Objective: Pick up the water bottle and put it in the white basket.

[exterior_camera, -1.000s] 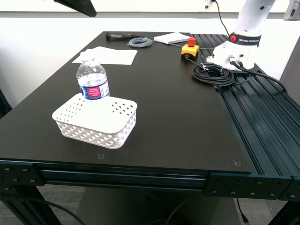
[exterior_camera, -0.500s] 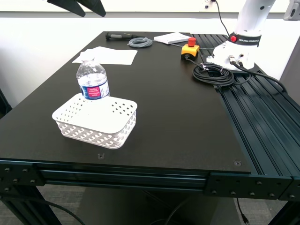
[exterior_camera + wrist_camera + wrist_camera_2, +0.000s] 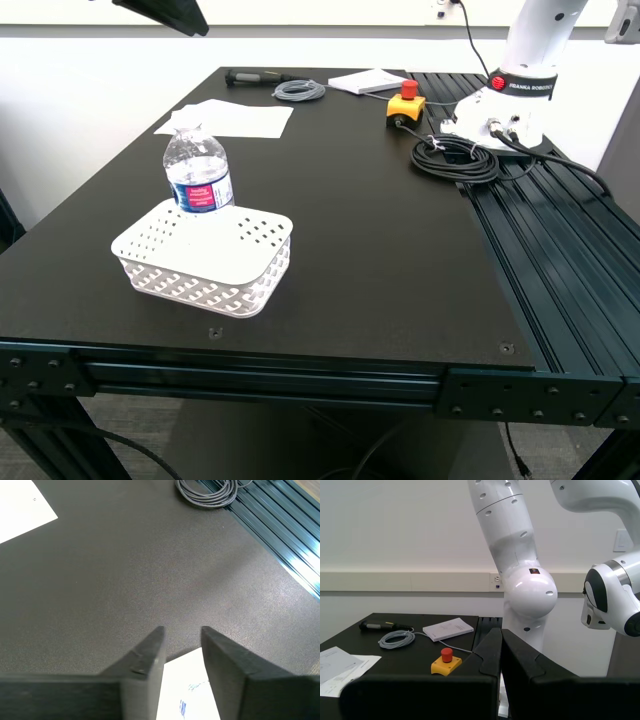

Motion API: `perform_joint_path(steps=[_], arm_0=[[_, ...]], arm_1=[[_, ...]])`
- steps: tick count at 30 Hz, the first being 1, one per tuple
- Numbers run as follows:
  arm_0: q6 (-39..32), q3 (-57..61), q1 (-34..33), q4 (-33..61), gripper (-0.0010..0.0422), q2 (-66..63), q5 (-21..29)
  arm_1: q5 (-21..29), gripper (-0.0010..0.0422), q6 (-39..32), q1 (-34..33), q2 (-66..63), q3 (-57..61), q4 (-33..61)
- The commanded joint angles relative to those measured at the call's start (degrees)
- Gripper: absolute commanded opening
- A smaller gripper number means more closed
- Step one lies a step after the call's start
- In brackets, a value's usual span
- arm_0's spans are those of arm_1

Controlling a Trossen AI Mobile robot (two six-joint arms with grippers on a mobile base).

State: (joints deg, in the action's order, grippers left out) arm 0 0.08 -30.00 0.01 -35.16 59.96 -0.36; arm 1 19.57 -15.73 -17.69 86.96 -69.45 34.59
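The water bottle (image 3: 198,170), clear with a white cap and a blue-and-red label, stands upright in the white basket at the exterior view's left. It is just inside the basket's far rim. The perforated basket holds the bottle. My first gripper (image 3: 182,630) is open, high over the tabletop, with a printed white sheet (image 3: 185,690) below its fingers. My second gripper (image 3: 501,630) is shut on nothing and faces a white robot arm (image 3: 520,560). A dark gripper part (image 3: 165,12) shows at the exterior view's top left; which arm it belongs to is unclear. Neither wrist view shows the bottle or the basket.
White paper sheets (image 3: 225,118) lie behind the bottle. Farther back are a grey cable (image 3: 299,91), a booklet (image 3: 367,81) and a yellow box with a red button (image 3: 405,105). A black cable coil (image 3: 455,158) and another robot's white base (image 3: 520,80) sit by the rails (image 3: 560,250).
The dark gripper part at the exterior view's top left has shifted; half a second ago two dark pieces showed there, now one. The bottle and the basket have not moved.
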Motion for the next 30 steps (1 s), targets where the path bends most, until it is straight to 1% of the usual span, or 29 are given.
perform_joint_path(steps=[1,7,8,9,10,11,12,13,14,15,16,19,23,24,25,27,29,30], arm_0=[[0.0,0.0,0.0,-0.2,0.0001,0.0,0.0],[0.0,0.0,0.0,-0.2,0.0001,0.0,0.0],[0.0,0.0,0.0,-0.2,0.0001,0.0,0.0],[0.0,0.0,0.0,-0.2,0.0001,0.0,0.0],[0.0,0.0,0.0,-0.2,0.0001,0.0,0.0],[0.0,0.0,0.0,-0.2,0.0001,0.0,0.0],[0.0,0.0,0.0,-0.2,0.0001,0.0,0.0],[0.0,0.0,0.0,-0.2,0.0001,0.0,0.0],[0.0,0.0,0.0,-0.2,0.0001,0.0,0.0],[0.0,0.0,0.0,-0.2,0.0001,0.0,0.0],[0.0,0.0,0.0,-0.2,0.0001,0.0,0.0],[0.0,0.0,0.0,-0.2,0.0001,0.0,0.0],[0.0,0.0,0.0,-0.2,0.0001,0.0,0.0],[0.0,0.0,0.0,-0.2,0.0001,0.0,0.0],[0.0,0.0,0.0,-0.2,0.0001,0.0,0.0],[0.0,0.0,0.0,-0.2,0.0001,0.0,0.0],[0.0,0.0,0.0,-0.2,0.0001,0.0,0.0],[0.0,0.0,0.0,-0.2,0.0001,0.0,0.0]], arm_1=[[-0.1,0.0159,0.0,0.0,0.0,0.0,0.0],[-0.1,0.0352,0.0,0.0,0.0,0.0,0.0],[-0.1,0.0417,-0.1,0.0,0.0,0.0,-0.1],[-0.6,0.0388,-0.5,0.0,0.0,0.0,-0.2],[-1.1,0.0347,-0.5,0.0,0.0,0.0,-0.2],[-1.0,0.0284,-1.3,0.0,0.0,0.0,-0.7],[-1.2,0.0234,-3.1,0.0,0.0,0.0,-2.2],[-1.2,0.0175,-3.5,0.0,0.0,0.0,-3.2],[-1.0,0.01,-3.1,0.0,0.0,0.0,-3.2],[-1.1,0.0051,-3.1,0.0,0.0,0.0,-3.2],[-1.1,-0.0008,-2.8,0.0,0.0,0.0,-3.2],[-1.4,0.0049,-2.7,0.0,0.0,0.0,-4.3],[-1.4,0.0097,-2.7,0.1,0.0,0.0,-6.9],[-1.4,0.0102,-2.7,0.1,0.0,0.0,-7.6],[-1.4,0.0103,-2.7,0.1,0.0,0.0,-8.1],[-1.4,0.0093,-2.7,0.1,0.0,0.0,-9.6],[-1.4,0.0076,-2.7,0.1,0.0,0.0,-9.8],[-1.4,0.0059,-2.7,0.1,0.0,0.0,-9.9]])
